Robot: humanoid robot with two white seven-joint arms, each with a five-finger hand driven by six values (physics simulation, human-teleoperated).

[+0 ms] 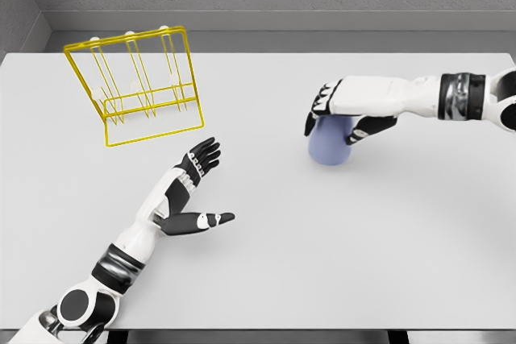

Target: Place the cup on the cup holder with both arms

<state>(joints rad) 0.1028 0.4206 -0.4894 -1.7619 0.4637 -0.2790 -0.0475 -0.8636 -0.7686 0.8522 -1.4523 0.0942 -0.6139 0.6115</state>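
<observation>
Pale blue cup (330, 144) stands on the white table (387, 255) at right, grasped from above by the right hand (345, 114). At lower left, the left hand (189, 191) hovers with fingers spread, holding nothing. Yellow wire cup holder (145, 86) stands at upper left, well apart from the cup.

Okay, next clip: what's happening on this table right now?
The robot's right hand is closed around a pale blue cup standing on the white table, right of centre. Its left hand is open, holding nothing, just in front of the yellow wire cup holder at the table's far left. The cup is not yet on the holder.
</observation>
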